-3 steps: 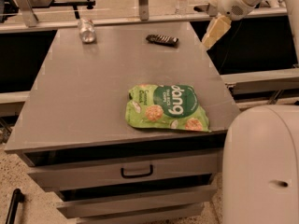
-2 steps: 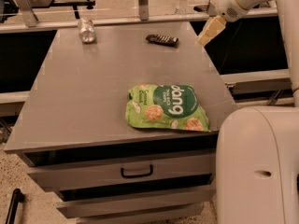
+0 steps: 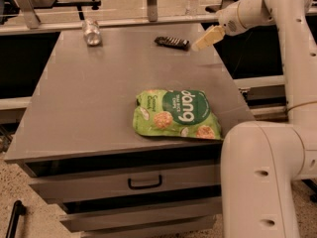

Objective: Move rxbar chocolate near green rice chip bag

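rxbar chocolate [image 3: 172, 42]: lying flat on the table [image 3: 89, 93], well behind the green rice chip bag [image 3: 176, 114], nowhere near it yet

gripper [image 3: 207, 38]: hovers well behind the bag too; open or closed, honestly can't tell

handling: probably light, thin, slick wrapper, so pinch across the narrow width, mid-bar

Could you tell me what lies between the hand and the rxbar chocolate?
Nothing: in the camera view, only bare table separates the hand, hovering at the far right edge, from the rxbar chocolate.
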`<action>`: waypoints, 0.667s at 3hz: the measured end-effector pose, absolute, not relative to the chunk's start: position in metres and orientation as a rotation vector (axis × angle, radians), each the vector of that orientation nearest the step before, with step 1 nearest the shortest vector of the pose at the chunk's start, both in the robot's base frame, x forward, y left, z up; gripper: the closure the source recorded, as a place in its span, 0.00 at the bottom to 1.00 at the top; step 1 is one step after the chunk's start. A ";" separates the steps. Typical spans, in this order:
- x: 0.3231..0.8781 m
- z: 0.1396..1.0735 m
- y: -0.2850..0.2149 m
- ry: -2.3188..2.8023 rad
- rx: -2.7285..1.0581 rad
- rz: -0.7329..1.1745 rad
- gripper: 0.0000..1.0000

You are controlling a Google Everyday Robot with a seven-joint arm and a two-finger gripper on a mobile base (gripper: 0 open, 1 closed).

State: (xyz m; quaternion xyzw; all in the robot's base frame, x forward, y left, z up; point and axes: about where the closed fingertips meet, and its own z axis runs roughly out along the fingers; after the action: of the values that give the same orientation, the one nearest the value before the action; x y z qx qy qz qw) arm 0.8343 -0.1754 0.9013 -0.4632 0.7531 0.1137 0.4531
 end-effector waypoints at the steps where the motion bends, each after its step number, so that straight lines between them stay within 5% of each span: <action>1: 0.844 0.889 -0.160 1.845 -1.088 0.372 0.00; 2: 0.850 0.874 -0.140 1.836 -1.070 0.452 0.00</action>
State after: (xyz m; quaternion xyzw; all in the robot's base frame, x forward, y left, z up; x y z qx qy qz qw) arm 0.8497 -0.1403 0.8744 -0.4358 0.7478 0.1842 0.4659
